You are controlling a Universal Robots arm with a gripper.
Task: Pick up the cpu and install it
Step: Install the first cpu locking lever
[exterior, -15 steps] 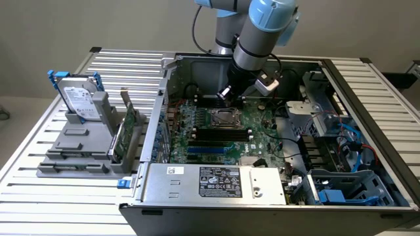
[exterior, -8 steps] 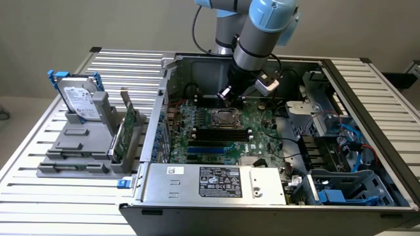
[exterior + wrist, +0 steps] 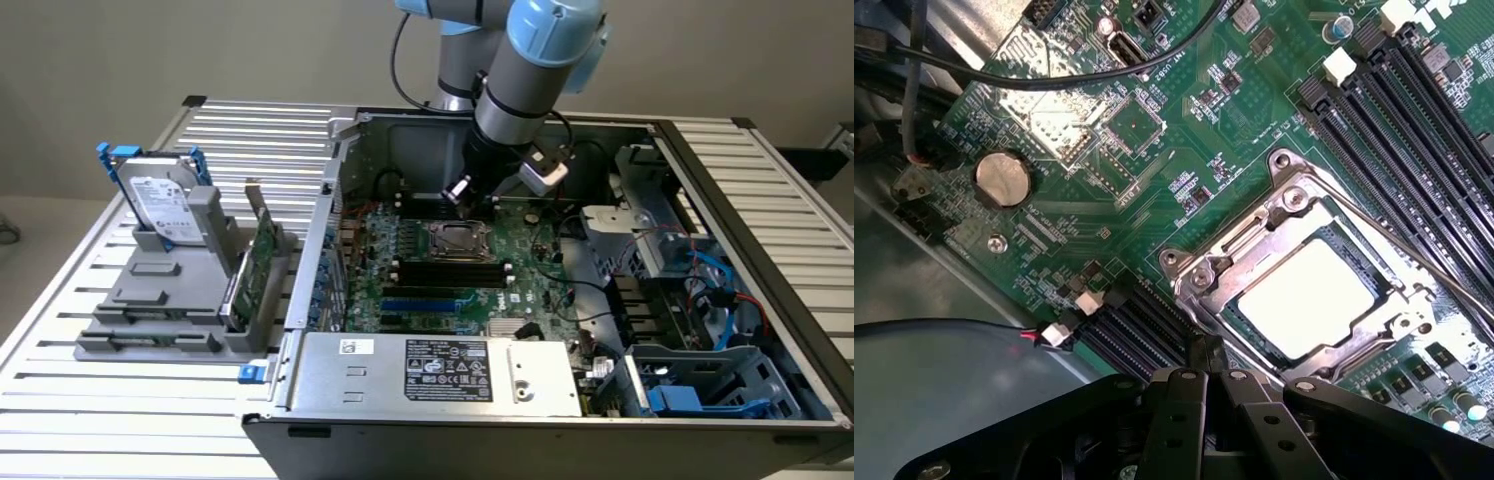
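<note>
The cpu [image 3: 1309,297] sits flat in its socket [image 3: 1204,275] on the motherboard [image 3: 1154,130], framed by the metal retention bracket. The gripper [image 3: 1206,365], its fingers pressed together and holding nothing, hangs just beside the socket's edge. In the exterior view, the arm [image 3: 527,70] reaches down into the open computer case [image 3: 747,240]; a hard drive [image 3: 163,208] stands in a grey rack [image 3: 147,300] outside the case, on the exterior view's left.

- Case [image 3: 561,420] lies open on the worktop [image 3: 80,420].
- Cpu [image 3: 1309,295] sits in the socket [image 3: 1204,275] on the motherboard [image 3: 534,285].
- Hard drive [image 3: 163,208] stands at the case's exterior-view left.
- Hand [image 3: 1206,352] hovers beside the socket.
</note>
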